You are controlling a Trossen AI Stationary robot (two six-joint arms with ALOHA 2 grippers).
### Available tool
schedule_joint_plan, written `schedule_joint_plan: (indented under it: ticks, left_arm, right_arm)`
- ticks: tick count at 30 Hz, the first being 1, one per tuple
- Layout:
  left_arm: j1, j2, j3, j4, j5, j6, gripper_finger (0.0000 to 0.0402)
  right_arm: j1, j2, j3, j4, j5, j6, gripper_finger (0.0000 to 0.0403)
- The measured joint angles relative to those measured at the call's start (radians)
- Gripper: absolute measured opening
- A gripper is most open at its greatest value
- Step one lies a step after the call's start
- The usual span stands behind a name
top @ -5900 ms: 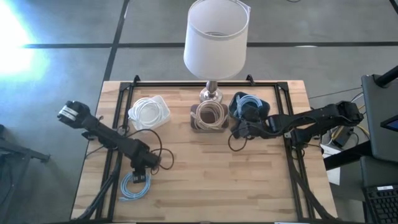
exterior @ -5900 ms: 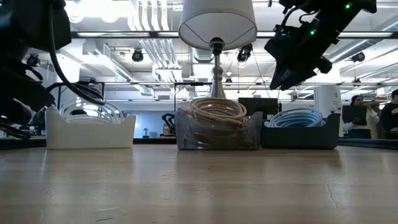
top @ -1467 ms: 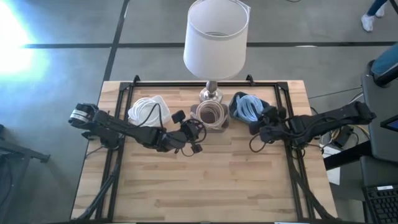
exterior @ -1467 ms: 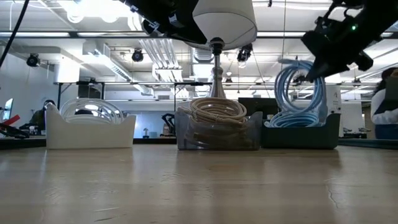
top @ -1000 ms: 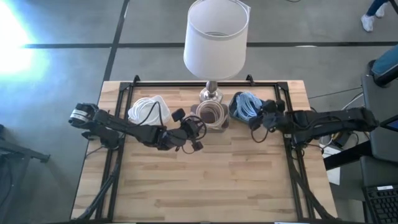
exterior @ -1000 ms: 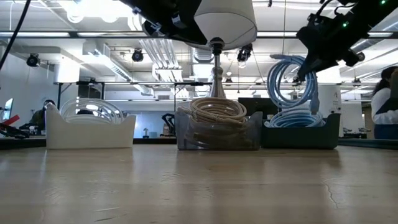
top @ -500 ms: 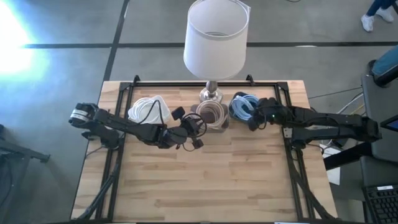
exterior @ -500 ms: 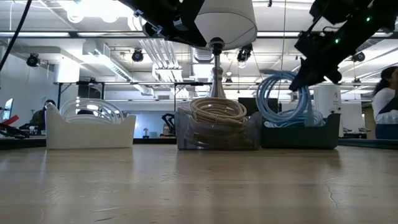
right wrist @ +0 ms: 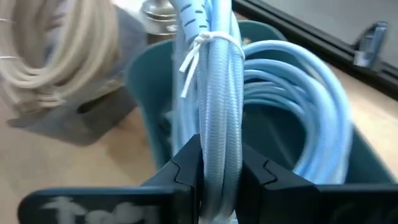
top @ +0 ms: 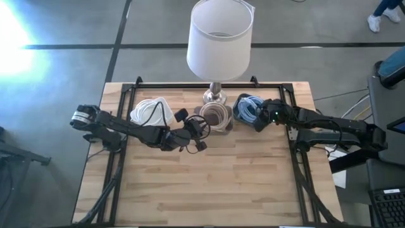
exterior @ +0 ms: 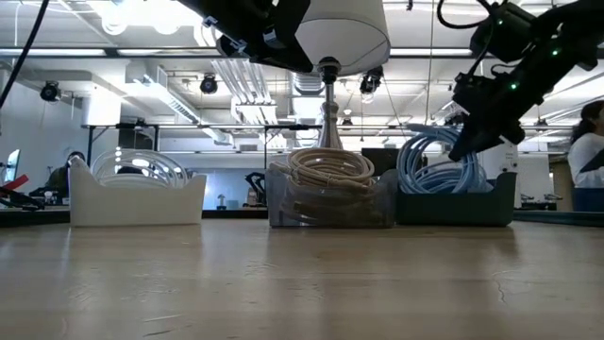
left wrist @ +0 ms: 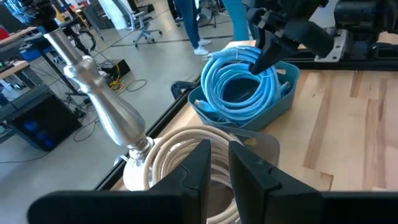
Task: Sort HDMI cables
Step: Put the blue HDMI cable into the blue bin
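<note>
Cable coil in light blue (right wrist: 214,118) is the item in hand: your right gripper (right wrist: 219,171) is pinched shut on its bundled strands, just below the white tie that binds them. The coil stands on edge, its ring plane roughly upright, and hangs into the teal bin (top: 243,117) at the far right of the table, where it rests among the other light blue coils (left wrist: 242,84) already lying flat there. In the low view the held coil (exterior: 436,162) leans above the bin wall (exterior: 458,206) with the right gripper (exterior: 477,132) at its upper edge, so the coil lies below and slightly to the lamp side of the fingers. Judge the next step as a release: the coil appears low enough to drop into the bin, but because it stands upright it may tip against the wall or catch on a finger as you withdraw. Your left gripper (left wrist: 214,180) hovers over the clear bin of beige coils (top: 214,116) in the middle; its fingers stand close together with a narrow gap and hold nothing visible. White coils (top: 149,113) sit in the white bin at the left, and the lamp (top: 219,38) stands behind the middle bin.
</note>
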State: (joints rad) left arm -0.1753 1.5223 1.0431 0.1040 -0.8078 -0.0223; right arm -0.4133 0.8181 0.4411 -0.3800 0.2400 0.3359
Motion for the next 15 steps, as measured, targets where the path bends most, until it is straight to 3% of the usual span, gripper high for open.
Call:
schedule_joint_plan:
  ticks: [4, 12, 15]
  left_arm:
    - [0.0, 0.0, 0.0, 0.0, 0.0, 0.0, 0.006]
    - [0.0, 0.0, -0.001, -0.022, 0.0, 0.0, 0.006]
    - [0.0, 0.0, -0.001, -0.035, 0.002, 0.0, 0.006]
  right_arm:
    - [0.0, 0.0, -0.002, -0.01, 0.067, 0.003, 0.0067]
    - [0.0, 0.002, -0.003, -0.025, 0.081, 0.045, 0.0106]
    - [0.0, 0.002, 0.004, -0.059, 0.131, 0.058, 0.0122]
